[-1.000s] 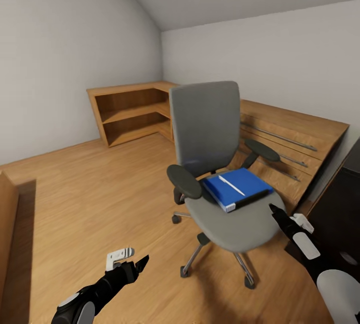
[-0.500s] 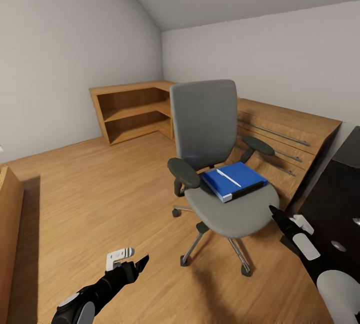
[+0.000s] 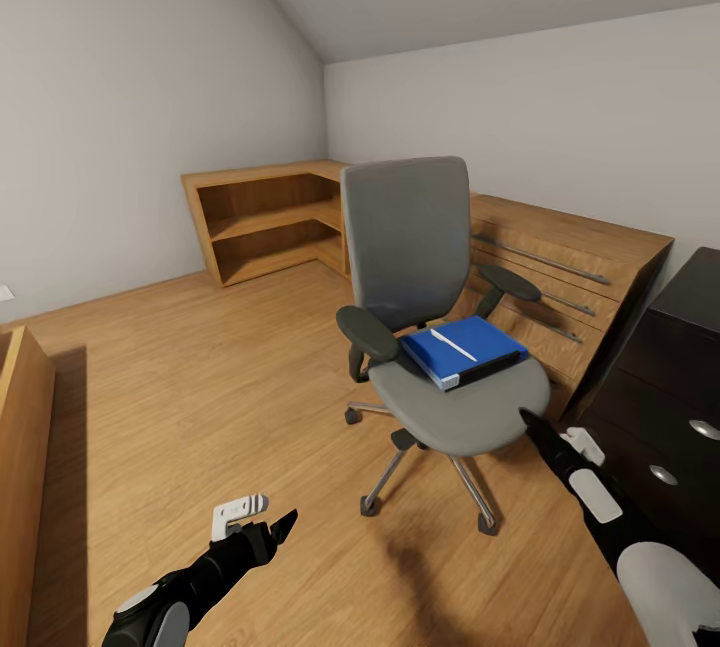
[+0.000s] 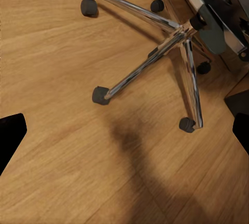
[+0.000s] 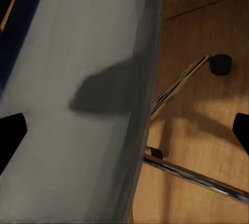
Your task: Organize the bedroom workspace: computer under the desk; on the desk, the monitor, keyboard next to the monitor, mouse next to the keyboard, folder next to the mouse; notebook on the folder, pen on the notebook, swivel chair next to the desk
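Observation:
The swivel chair point(image 3: 405, 237), grey with black armrests, stands mid-room facing me; its chrome base point(image 4: 179, 29) shows in the left wrist view. On its seat point(image 5: 78, 105) lies the blue folder point(image 3: 465, 352) with a white pen point(image 3: 452, 345) on top; I cannot tell a notebook apart from it. My right gripper point(image 3: 530, 422) hovers open just off the seat's front right edge point(image 5: 124, 130). My left gripper point(image 3: 283, 525) hangs open over bare floor, left of the chair base point(image 4: 124, 136). Desk, monitor, keyboard, mouse and computer are out of view.
A low oak shelving unit point(image 3: 270, 217) runs along the far corner behind the chair, continuing as a wood panel with metal rails point(image 3: 570, 272). A black drawer cabinet point(image 3: 680, 367) stands close at the right. Another wooden edge point(image 3: 20, 447) is at the left.
The whole view has shifted: more of the black cabinet shows at the right and the chair sits slightly farther off. The left arm holds the same pose, the right has moved slightly left; grippers open.

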Controlling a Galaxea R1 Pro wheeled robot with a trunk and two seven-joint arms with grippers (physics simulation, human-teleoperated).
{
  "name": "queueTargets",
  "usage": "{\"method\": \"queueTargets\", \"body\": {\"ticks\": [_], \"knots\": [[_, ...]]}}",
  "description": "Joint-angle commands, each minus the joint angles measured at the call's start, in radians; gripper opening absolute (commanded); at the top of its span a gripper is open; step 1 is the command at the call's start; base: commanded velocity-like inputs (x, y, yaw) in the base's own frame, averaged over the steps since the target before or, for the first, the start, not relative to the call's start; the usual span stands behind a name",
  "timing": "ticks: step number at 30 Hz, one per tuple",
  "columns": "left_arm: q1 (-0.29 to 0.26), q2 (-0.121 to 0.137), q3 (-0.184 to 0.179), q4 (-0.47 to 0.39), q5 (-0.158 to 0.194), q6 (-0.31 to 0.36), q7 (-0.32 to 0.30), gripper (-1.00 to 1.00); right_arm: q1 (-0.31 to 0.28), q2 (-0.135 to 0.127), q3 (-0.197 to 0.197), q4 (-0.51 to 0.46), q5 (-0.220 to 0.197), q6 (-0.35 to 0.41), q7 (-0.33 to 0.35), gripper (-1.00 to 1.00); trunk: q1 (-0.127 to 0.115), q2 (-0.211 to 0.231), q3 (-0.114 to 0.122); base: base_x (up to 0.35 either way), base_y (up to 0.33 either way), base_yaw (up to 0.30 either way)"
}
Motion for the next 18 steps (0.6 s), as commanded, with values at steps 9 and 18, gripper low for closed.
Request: {"method": "queueTargets", "body": {"ticks": [9,18], "knots": [[-0.001,0.0,0.002,0.007,0.004,0.008,-0.004,1.0,0.033,0.038,-0.005,0.0,-0.016,0.021,0.044,1.0,0.0,0.0,-0.001,-0.001,0.0,0.0],[-0.001,0.0,0.002,0.007,0.003,0.008,-0.004,1.0,0.038,0.045,-0.005,0.005,-0.02,0.06,0.047,1.0,0.0,0.0,-0.001,0.036,0.0,0.0]]}}
